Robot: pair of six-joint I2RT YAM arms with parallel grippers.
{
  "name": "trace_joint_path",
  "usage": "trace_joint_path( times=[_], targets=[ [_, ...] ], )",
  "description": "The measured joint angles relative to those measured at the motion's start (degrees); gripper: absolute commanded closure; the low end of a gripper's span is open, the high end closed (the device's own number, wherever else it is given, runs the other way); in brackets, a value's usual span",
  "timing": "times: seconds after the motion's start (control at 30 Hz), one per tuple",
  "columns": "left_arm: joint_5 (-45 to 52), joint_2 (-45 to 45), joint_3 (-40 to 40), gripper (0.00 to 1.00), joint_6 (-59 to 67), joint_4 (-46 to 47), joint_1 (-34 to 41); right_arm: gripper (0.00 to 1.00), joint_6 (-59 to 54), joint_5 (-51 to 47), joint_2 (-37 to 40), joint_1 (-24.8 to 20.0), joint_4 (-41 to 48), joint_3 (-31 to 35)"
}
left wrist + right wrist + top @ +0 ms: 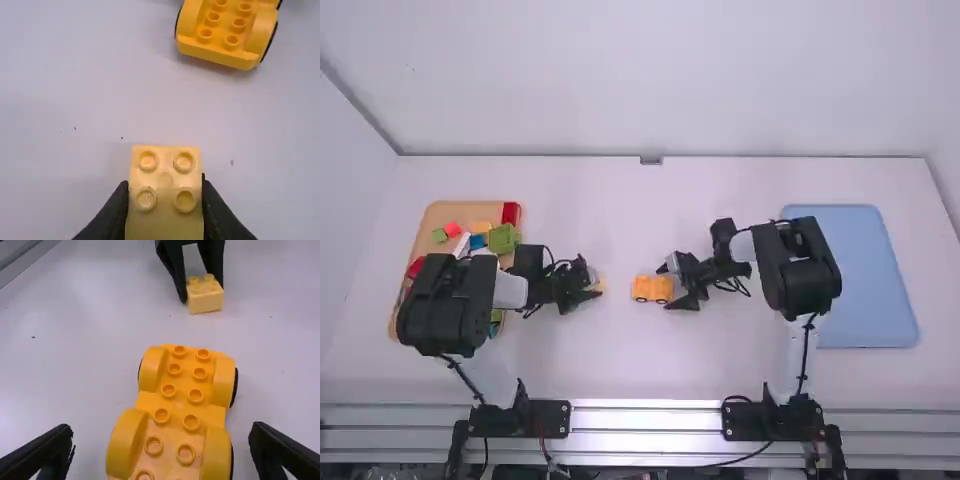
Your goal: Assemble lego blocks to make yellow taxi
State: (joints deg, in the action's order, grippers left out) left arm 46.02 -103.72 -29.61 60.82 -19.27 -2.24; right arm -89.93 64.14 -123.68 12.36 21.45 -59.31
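Far left, tan tray (pixel 432 222) is holding mixed blocks, incl. green block (pixel 504 238) and red block (pixel 510 213); left arm (pixel 445 310) is crossing over it. Next, left gripper (pixel 592 284) is gripping yellow block (pixel 165 210), a 2x2-stud one, jaws closed on its two sides, studs facing the wrist cam. Middle: yellow car base (pixel 652 289) is sitting on the table (pixel 620 350), wheels down, studs up, near the held block but apart from it. Right gripper (pixel 668 288) is hovering at the base's right end, jaws wide, gripping nothing; base is showing between them, gap each side. Far right, blue tray (pixel 850 270) is lying flat.
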Motion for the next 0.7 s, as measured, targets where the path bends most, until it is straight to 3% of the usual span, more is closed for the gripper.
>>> trace_joint_path(
  times=[0.13,0.27,0.37,0.47,0.5,0.57,0.7],
  targets=[
    [1.5,0.0,0.0,0.84,0.1,-0.4,0.0,0.02,-0.2,0.8,0.1,-1.4,3.0,0.0],
    [5.5,0.0,-0.6,0.93,0.1,-0.3,0.1,0.02,-0.2,1.3,1.9,-3.8,7.2,0.0],
    [9.4,0.0,-2.5,0.98,-0.7,-0.3,0.4,0.02,-0.1,1.8,5.7,-6.0,3.3,1.8],
    [12.1,0.0,-5.6,0.98,-2.4,1.6,1.5,0.02,3.9,3.3,7.9,-7.0,-14.1,7.0],
    [12.2,0.0,-6.1,0.99,-2.4,2.1,1.8,0.02,4.5,3.5,7.9,-6.9,-16.0,7.7],
    [12.4,0.0,-8.5,0.98,-2.4,5.8,3.6,0.02,12.7,4.0,7.7,-5.5,-33.9,14.0],
    [11.8,0.0,-12.3,0.98,-0.2,12.9,7.4,0.02,28.1,4.0,7.1,-2.3,-57.4,22.0]
  ],
)
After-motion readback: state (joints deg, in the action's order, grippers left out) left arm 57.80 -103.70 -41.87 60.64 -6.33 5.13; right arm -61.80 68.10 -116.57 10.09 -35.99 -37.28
